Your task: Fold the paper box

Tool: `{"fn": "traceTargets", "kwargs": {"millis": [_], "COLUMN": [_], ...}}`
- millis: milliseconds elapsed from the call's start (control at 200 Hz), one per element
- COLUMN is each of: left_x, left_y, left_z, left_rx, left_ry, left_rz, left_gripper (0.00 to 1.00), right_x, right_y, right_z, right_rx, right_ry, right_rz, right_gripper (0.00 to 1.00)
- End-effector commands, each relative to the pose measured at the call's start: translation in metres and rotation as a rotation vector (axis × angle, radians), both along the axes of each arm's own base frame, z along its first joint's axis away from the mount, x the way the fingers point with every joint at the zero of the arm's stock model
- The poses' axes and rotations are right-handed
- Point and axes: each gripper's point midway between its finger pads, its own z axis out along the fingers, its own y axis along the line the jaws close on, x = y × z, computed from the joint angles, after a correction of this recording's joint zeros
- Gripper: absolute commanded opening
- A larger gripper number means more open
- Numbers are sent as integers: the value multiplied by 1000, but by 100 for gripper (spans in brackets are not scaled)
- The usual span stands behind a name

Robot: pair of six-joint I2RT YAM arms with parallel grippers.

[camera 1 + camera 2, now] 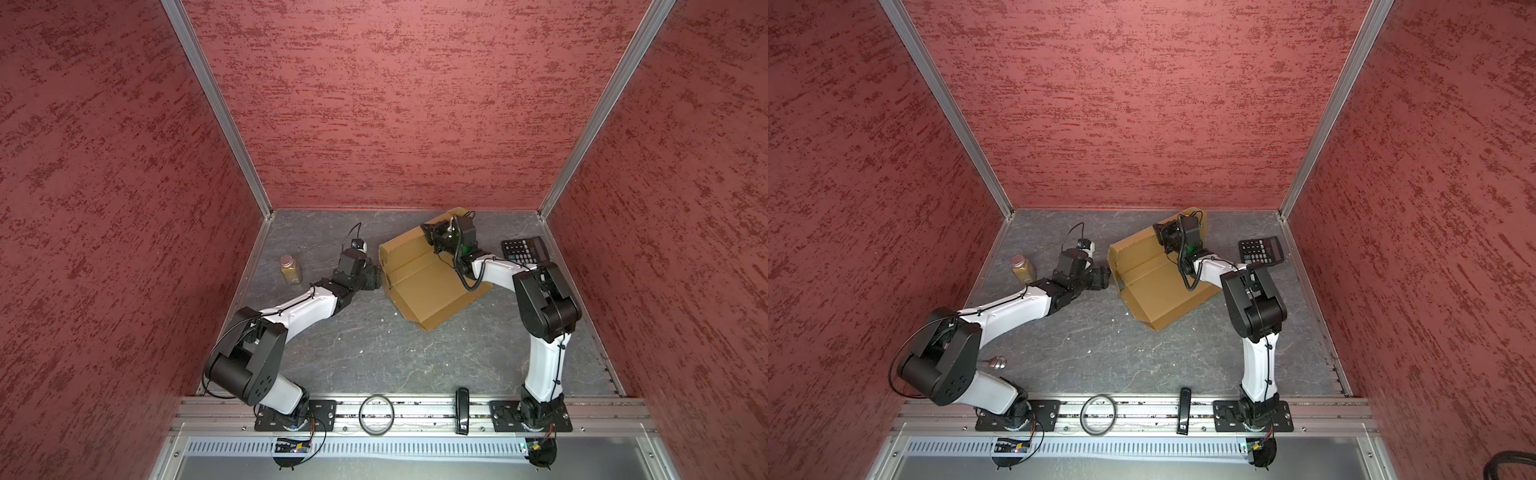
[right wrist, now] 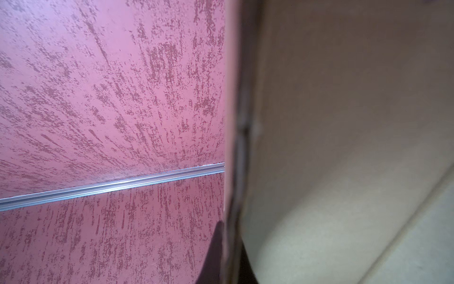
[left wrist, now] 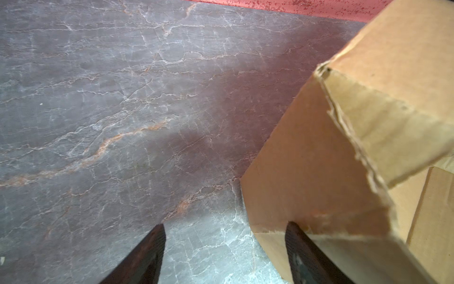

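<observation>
- We see the paper box point(image 1: 419, 286) lying partly formed on the table point(image 1: 374, 353). The black calculator point(image 1: 523, 250) sits just off the box's right-arm side, and a jar point(image 1: 290, 270) stands well off its left-arm side.
- The right gripper point(image 1: 428, 232) is at the box's far panel, which stands raised off the table. In the right wrist view that panel's edge runs straight down between the fingers point(image 2: 212, 255), so we read them as clamped together on the cardboard.
- The left gripper point(image 3: 226, 246) is at the box's left-arm side wall. Its fingers stand apart with nothing between them, one over bare table and the other in front of the cardboard. We cannot tell whether that finger touches it.
- Done so far, as we judge it: the left-arm side wall is folded up along its crease, its top edge looking ragged in the left wrist view, and the far panel is lifted.
- The near end of the box has a low wall standing up off the table in both top views.
- The right-arm side of the box is hidden under the arm, and we see no tabs tucked in.
- Left to do, in our judgement: raise the remaining walls, tuck the flaps and close the box. We place it in the early-to-middle part of the fold.
</observation>
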Motion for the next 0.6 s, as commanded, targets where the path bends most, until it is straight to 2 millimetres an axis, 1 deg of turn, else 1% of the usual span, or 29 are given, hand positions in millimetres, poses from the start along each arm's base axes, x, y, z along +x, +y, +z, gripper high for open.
{"fn": "traceTargets", "kwargs": {"millis": [0,170,411,596], "left_x": [3,3,4,7], "left_y": [-2,-1,1,3], "left_z": [22,27,26,30], "left_rx": [-33,-52,-63,-77], "left_ry": [-25,-21,-15,-21], "left_rz": [-20,-35,-37,-40], "left_gripper": [80,84,86,87], "right_x": [6,10,15,22], "right_y": [-2,0,0,3], "right_z": [-1,-3,-6,3], "right_rx": [5,-15,-31,-54], "right_ry": [36,56,73,70], "right_rz": [-18,-16,-21,-13], "right_gripper": [1,2,5,8]}}
